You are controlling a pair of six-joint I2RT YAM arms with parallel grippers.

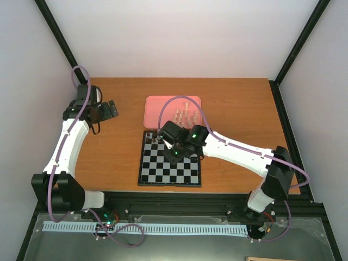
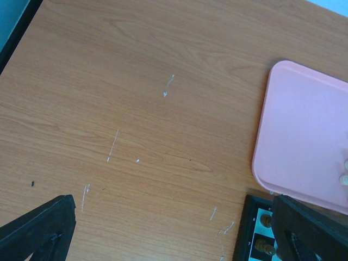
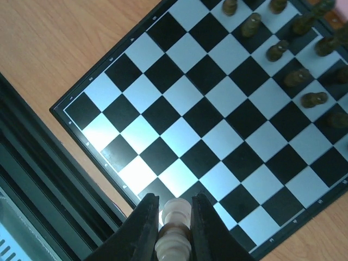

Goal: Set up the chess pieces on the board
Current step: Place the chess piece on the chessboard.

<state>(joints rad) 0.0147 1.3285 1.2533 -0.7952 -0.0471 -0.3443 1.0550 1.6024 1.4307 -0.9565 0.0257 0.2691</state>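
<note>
Chess piece [image 3: 174,232] inside right pincer [image 3: 174,203]

Two arms are made of white links and black joints: left arm [image 1: 68,142], right arm [image 1: 239,152]. Purple cables [image 1: 179,98] are routed along both. Green lights [image 1: 194,134] are lit on the right wrist. Fingers [image 3: 144,228] are black.
</note>
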